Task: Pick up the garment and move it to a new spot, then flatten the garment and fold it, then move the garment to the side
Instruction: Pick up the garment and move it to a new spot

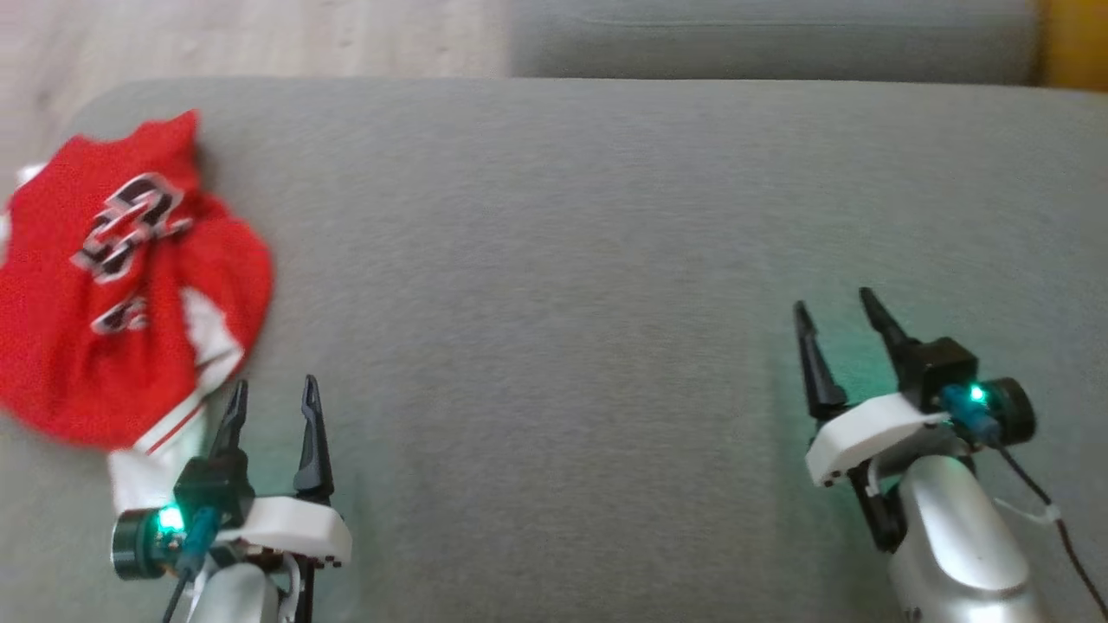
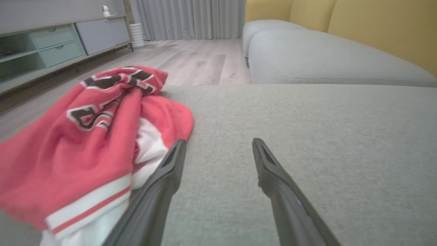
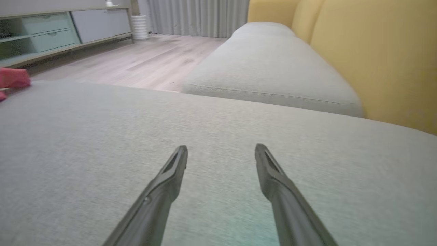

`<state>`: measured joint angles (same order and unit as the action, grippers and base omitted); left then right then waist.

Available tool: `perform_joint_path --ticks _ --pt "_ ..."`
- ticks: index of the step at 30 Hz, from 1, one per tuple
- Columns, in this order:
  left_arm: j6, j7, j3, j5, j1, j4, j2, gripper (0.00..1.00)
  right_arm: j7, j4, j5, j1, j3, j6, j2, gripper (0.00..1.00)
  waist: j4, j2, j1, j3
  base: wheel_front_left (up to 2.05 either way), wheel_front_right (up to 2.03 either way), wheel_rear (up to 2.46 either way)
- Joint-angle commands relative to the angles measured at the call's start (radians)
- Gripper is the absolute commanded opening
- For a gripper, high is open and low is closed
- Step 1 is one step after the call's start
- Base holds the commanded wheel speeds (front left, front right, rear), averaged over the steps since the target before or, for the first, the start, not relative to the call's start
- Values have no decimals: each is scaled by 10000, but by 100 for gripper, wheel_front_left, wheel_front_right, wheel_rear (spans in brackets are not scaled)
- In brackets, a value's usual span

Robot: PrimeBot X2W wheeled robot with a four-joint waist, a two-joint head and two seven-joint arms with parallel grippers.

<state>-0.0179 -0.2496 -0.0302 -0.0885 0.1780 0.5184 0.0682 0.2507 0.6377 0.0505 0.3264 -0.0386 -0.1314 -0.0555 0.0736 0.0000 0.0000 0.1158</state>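
Currently left claw (image 1: 274, 387) open and empty just beside the garment (image 1: 130, 285), crumpled at the left edge of the cushion (image 1: 554, 260), probably lined up for the pickup; right claw (image 1: 833, 301), also open, hangs well apart over bare fabric.

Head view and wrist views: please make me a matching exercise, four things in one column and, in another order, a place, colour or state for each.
Things:
1. garment
2. left gripper
3. right gripper
4. backrest

Descriptions:
A. open, above the bare grey cushion, far from the garment
B. yellow
C. red and white, crumpled at the cushion's left end
D. open, close beside the garment's white hem

Pairs: 1-C, 2-D, 3-A, 4-B
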Motion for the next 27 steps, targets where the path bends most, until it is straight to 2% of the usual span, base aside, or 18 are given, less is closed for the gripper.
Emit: perform_joint_path --ticks 1,7,12,20,24,25,26,27 --pt "30 -122 398 -46 211 -188 69 100 111 -300 -116 373 -416 7 51 100 768 0 0 121 0 0 0" --pt "73 -122 848 -198 -256 0 -2 100 111 -176 -610 361 -1433 7 52 100 2542 0 0 121 0 0 0" --pt "52 -122 1357 -265 -709 67 85 100 111 -9 -1040 492 -2310 7 52 100 3441 0 0 153 0 0 0" --pt "-113 -122 1767 -210 -446 -204 294 100 111 9 -1210 706 -2844 7 52 100 3613 0 0 480 0 0 0" --pt "-289 -122 2043 -306 174 -532 653 100 111 -37 -1026 804 -2857 7 52 100 3464 0 0 797 0 0 0" --pt "-529 -122 2169 -403 768 -751 1001 100 111 -103 -886 931 -2815 7 46 100 3356 0 0 1067 0 0 0" --pt "-529 -122 2169 -403 768 -751 1001 100 111 -103 -886 931 -2815 7 46 100 3356 0 0 1067 0 0 0" --pt "-668 -122 2128 -381 1104 -779 1252 100 111 -171 -827 1011 -2801 7 38 100 3289 0 0 1242 0 0 0"
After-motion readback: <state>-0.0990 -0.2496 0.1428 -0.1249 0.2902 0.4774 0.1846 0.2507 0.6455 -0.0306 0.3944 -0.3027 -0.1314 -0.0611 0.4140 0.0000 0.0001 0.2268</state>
